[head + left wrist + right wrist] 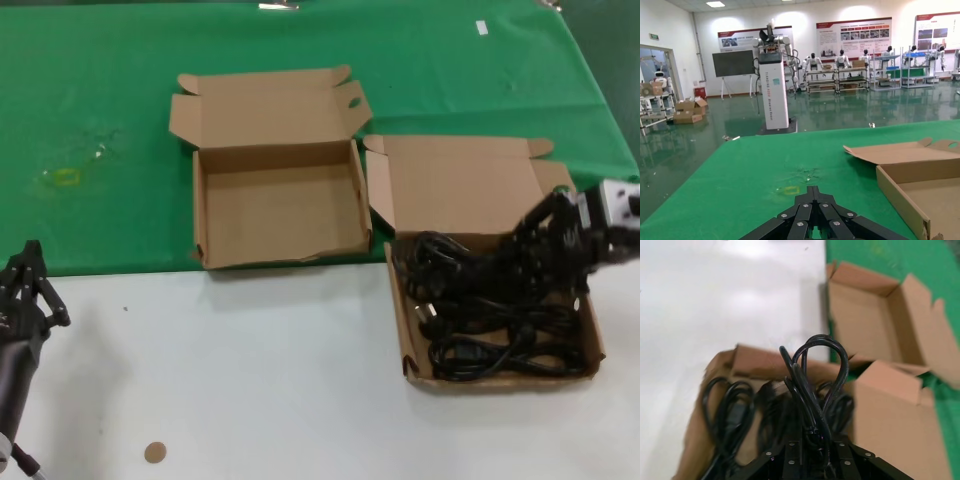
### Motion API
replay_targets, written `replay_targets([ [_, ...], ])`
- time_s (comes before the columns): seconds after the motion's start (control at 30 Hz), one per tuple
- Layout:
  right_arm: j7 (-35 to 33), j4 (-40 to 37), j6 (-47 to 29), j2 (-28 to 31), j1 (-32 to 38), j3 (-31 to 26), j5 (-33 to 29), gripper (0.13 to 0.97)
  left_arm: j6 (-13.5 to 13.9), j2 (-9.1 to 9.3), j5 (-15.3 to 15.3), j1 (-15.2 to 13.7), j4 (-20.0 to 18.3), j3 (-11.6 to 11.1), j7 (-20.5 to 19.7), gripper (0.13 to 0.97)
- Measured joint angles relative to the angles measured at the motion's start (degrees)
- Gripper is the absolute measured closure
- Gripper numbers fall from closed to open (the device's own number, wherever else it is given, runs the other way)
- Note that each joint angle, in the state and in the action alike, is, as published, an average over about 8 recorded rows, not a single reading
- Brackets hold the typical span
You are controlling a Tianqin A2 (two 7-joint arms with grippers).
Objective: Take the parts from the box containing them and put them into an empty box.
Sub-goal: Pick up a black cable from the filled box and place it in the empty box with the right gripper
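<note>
Sticker (154, 452), small, round, tan: on the white table (250, 380) at the near edge, left of centre.

Left gripper (22, 285): at the near left over the white surface, well apart from both boxes. In the left wrist view its fingers (812, 207) meet at a point, pressed together on nothing.

Box containing the parts (596, 340): shallow brown cardboard tray at the near right on the white table, lid (455, 185) hinged back onto the green cloth (100, 120). Filled with coiled black cables (500, 340); several bundles lie flat on the tray floor.

Right gripper (545, 240): reaching in from the right edge over the far right part of that tray. Jaws pinched on one black cable bundle (815, 375); in the right wrist view its loops stand up out of the fingers, above the other coils.

Empty box (280, 200): same sort of tray, left of the filled one and farther off, on the green cloth with its front edge at the cloth's border. Interior bare; lid open to the rear, slanted oval hole (353, 103) in the right corner flap. Its near right corner sits just beside the filled box's lid flap.

Yellowish smudge (65, 177): on the cloth, far left.
</note>
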Motion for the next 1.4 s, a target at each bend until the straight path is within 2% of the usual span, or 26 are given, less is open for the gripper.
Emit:
replay_targets([
  [0.3, 0.5, -0.3, 0.8, -3.9, 5.6, -0.5, -1.2, 0.863, 0.0, 0.0, 0.0, 0.0, 0.0, 0.0, 0.0, 0.953],
  [0.7, -1.4, -9.9, 5.4, -16.5, 12.9, -4.2, -4.4, 0.864, 0.0, 0.0, 0.0, 0.0, 0.0, 0.0, 0.0, 0.953],
  [1.03, -5.0, -23.8, 9.9, -27.8, 18.8, -6.7, -5.9, 0.865, 0.0, 0.0, 0.0, 0.0, 0.0, 0.0, 0.0, 0.953],
  [1.4, -13.3, -43.2, 15.4, -38.2, 25.0, -6.6, -5.5, 0.865, 0.0, 0.0, 0.0, 0.0, 0.0, 0.0, 0.0, 0.953],
])
